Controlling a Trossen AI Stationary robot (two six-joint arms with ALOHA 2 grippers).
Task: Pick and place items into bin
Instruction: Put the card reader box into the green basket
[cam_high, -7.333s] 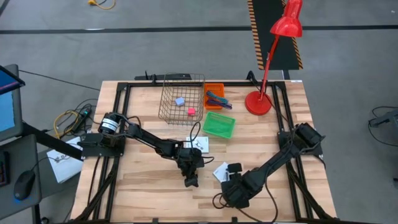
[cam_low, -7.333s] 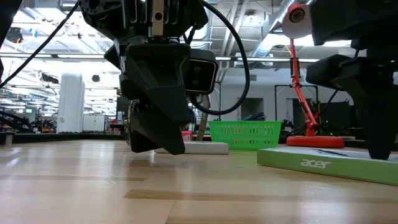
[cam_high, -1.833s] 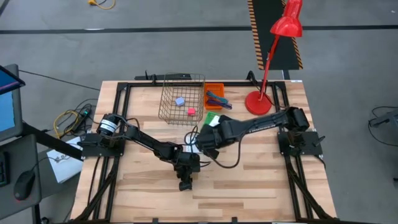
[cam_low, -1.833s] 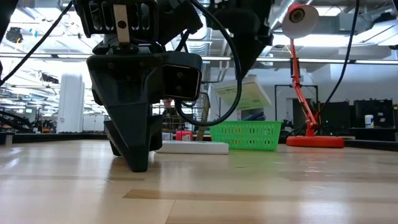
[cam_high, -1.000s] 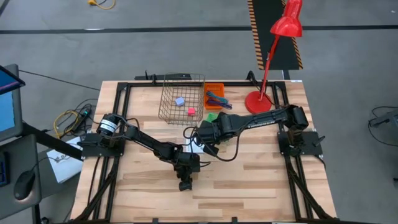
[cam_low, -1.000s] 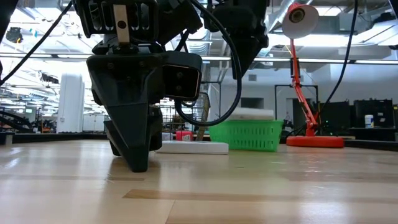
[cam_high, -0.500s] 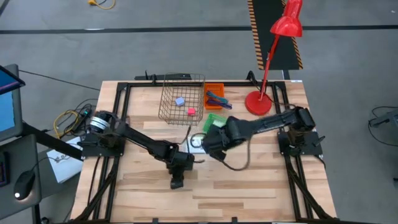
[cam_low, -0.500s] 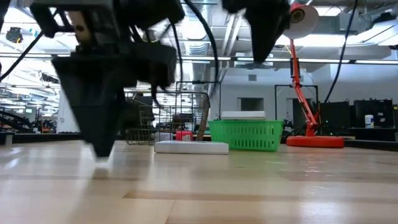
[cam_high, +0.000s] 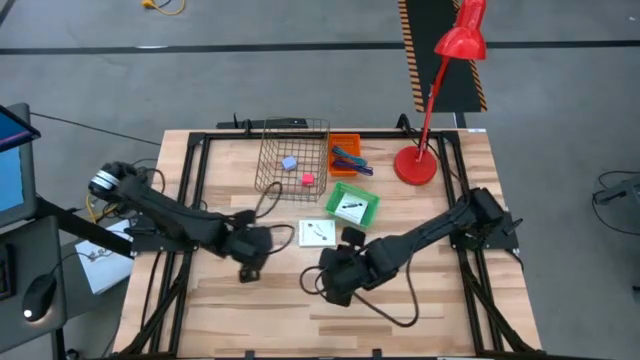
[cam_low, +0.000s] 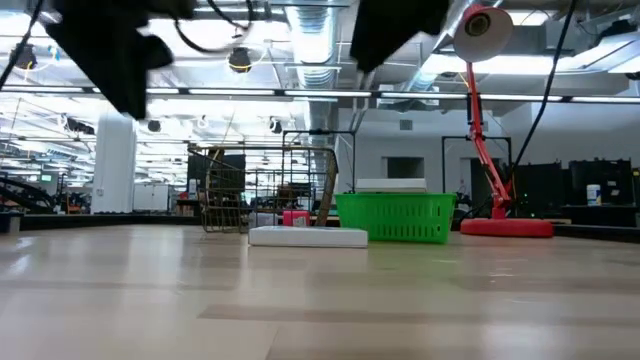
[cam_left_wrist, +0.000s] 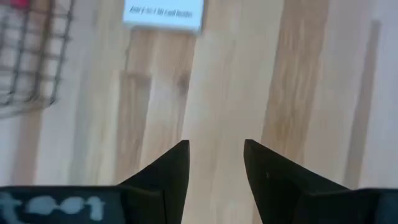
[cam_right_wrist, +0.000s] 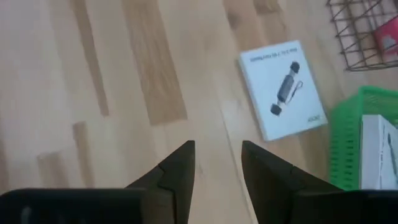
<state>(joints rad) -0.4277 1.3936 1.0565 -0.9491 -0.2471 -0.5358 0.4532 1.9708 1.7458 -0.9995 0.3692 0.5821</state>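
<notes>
One flat white packet (cam_high: 318, 233) lies on the table's middle, also seen in the right wrist view (cam_right_wrist: 283, 87). Another white packet (cam_high: 350, 206) rests in the green bin (cam_high: 366, 212), across its rim in the low view (cam_low: 398, 185). My left gripper (cam_left_wrist: 216, 149) hangs open above bare wood, left of the lying packet (cam_left_wrist: 163, 12). My right gripper (cam_right_wrist: 217, 149) hangs open over bare wood, nearer the front edge than that packet. In the high view the left gripper (cam_high: 248, 272) and the right gripper (cam_high: 328, 282) both hold nothing.
A wire basket (cam_high: 293, 160) at the back holds a lilac cube (cam_high: 289, 162) and a pink cube (cam_high: 307, 179). Beside it an orange tray (cam_high: 345, 143) holds pen-like sticks (cam_high: 348, 158). A red lamp (cam_high: 415, 165) stands at the back right. Bare wood lies along the near edge.
My left gripper has lifted off the table near the middle and swung toward the left edge, tipping as it rose. My right gripper has drawn back from over the green bin toward the near edge. The packet on the bin has moved there from the table.
</notes>
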